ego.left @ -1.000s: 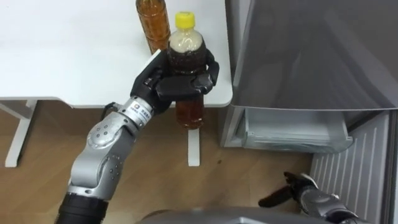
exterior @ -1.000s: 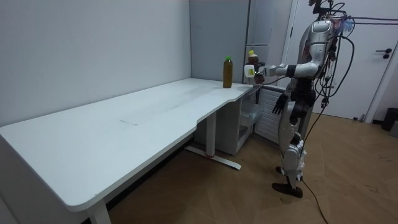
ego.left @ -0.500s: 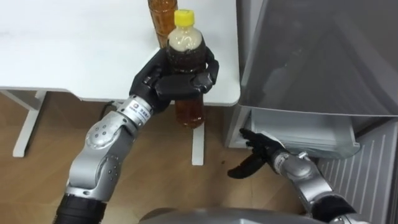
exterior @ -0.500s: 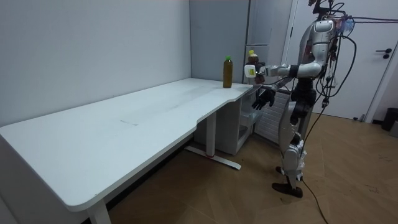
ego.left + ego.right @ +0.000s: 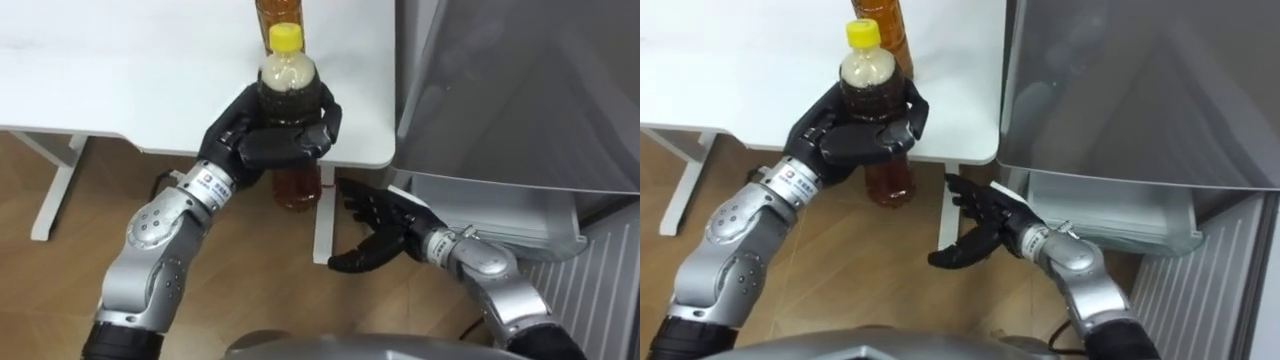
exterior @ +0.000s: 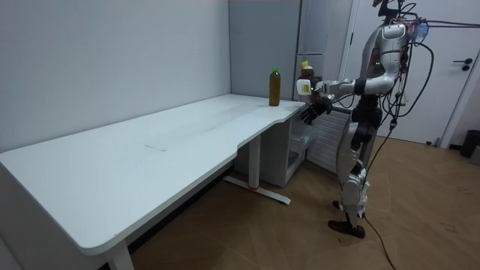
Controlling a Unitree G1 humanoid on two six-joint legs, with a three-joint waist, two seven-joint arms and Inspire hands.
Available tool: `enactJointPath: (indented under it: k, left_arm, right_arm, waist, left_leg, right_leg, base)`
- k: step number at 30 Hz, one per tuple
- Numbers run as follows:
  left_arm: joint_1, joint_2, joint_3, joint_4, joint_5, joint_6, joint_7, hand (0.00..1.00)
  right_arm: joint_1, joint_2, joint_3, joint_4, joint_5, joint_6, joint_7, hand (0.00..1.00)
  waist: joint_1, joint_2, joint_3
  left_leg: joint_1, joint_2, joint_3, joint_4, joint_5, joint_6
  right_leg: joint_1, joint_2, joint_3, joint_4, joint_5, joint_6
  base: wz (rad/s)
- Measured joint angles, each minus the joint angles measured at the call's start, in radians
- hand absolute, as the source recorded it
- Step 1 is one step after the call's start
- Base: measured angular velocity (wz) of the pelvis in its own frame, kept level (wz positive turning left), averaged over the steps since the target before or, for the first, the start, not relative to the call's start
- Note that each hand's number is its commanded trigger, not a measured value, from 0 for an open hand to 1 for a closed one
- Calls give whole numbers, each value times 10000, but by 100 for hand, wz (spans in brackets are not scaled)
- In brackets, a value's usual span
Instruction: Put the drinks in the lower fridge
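The left hand, in the upper middle of the left eye view, has its dark fingers and thumb curled round a clear plastic bottle of brown drink with a yellow screw cap. It holds the bottle upright off the near edge of the smooth white table, and the bottle's lower half shows below the fingers against the floor. A small printed tag on that wrist is too small to read, and I can read no label on the bottle. Just behind it, at the top edge of the view, a second brown-filled clear bottle stands on the table close to the rounded corner; the room view shows its green cap. The right hand hovers lower centre, below the table edge and beside the white table leg, with its fingers spread and straight and its thumb apart, holding nothing. To the right rises the matte grey fridge. Beneath its upper door the lower compartment stands open, showing a pale translucent shelf, and a ribbed white panel sits at the lower right. There is bare space between the table corner and the fridge front, over a wood-grain plank floor. In the room view the robot stands upright at the table's far end, next to the fridge.
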Motion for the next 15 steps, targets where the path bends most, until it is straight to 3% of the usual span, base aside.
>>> enactJointPath:
  k: [7, 15]
  left_arm:
    - [49, 30, -34, 57, -1, -1, -243, 100]
    - [75, -10, -516, 767, -20, 0, -213, 100]
  right_arm:
    - [0, -21, 12, -166, 772, 5, 840, 0]
    - [-4, 53, 217, -180, 1670, 13, 994, 0]
  waist:
    - [9, -18, 8]
    - [-12, -10, 12]
  left_leg:
    - [-52, -6, -13, -46, 0, 1]
    - [-99, -8, -56, -19, -1, 0]
  right_leg:
    - [3, -18, -73, 18, 0, 0]
    - [12, -3, -104, 14, 0, 0]
  base:
    - [1]
    - [0]
